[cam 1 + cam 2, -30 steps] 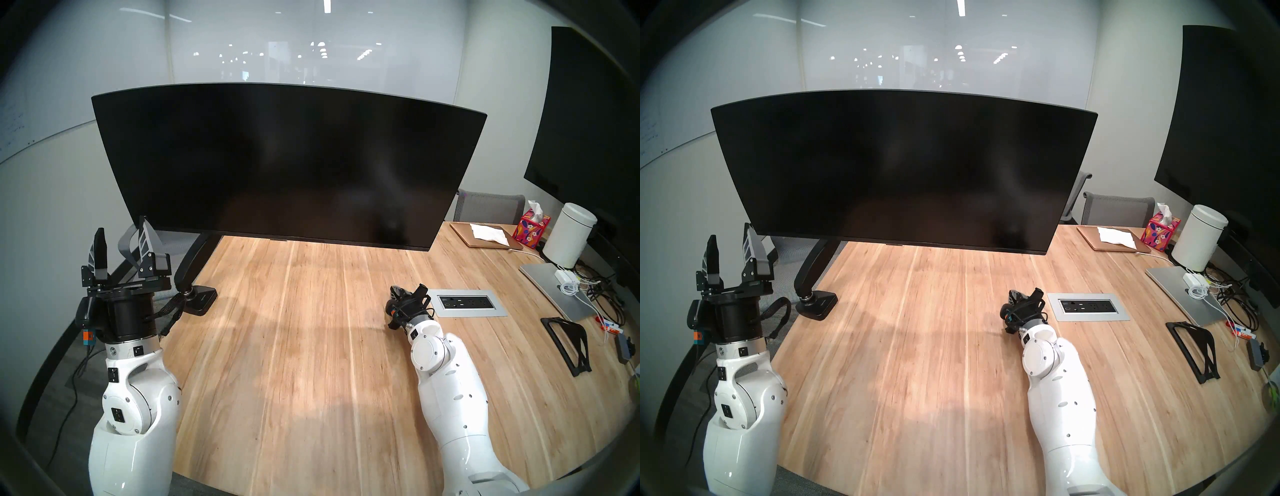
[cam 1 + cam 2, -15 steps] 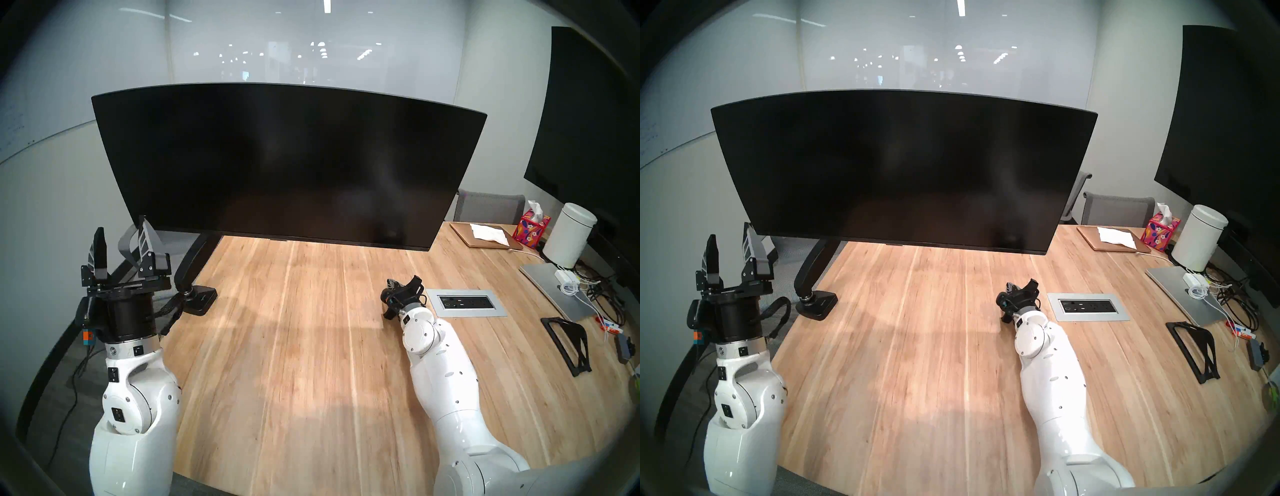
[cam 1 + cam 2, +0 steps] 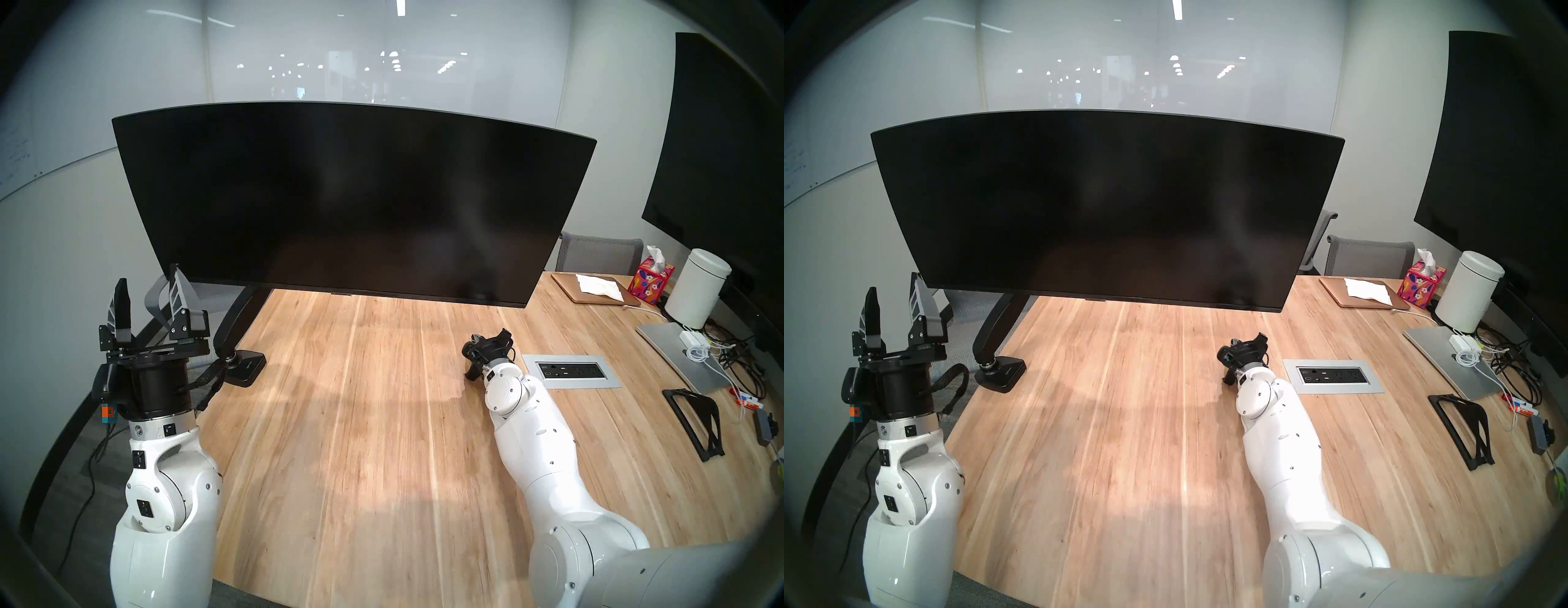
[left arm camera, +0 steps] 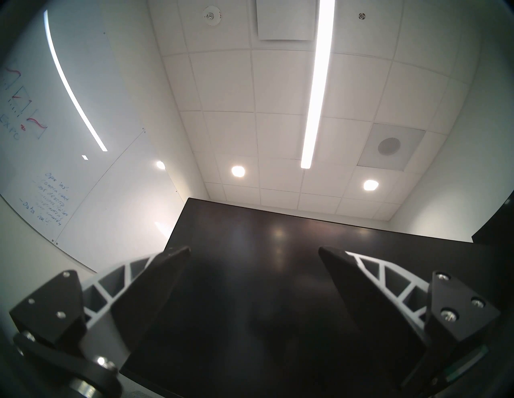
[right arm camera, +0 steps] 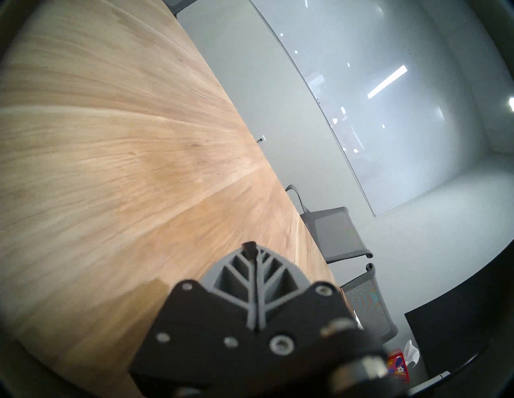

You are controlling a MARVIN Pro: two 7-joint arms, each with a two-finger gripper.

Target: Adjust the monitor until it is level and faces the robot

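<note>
The monitor (image 3: 352,204), on its articulated arm (image 3: 237,322) above the table (image 3: 360,424), still slopes down to the right, untouched: left tool (image 3: 148,293) gapes wide near its lower-left corner, right tool (image 5: 251,251) pinched empty.

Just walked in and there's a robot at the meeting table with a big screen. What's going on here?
A two-armed robot is setting up to straighten the monitor, which hangs on its arm over the wooden table with its right end lower. Neither arm touches it yet. The left gripper is raised beside the screen's lower left corner, jaws open. The right gripper, jaws shut and empty, is low over the table, short of the screen's right end.
</note>
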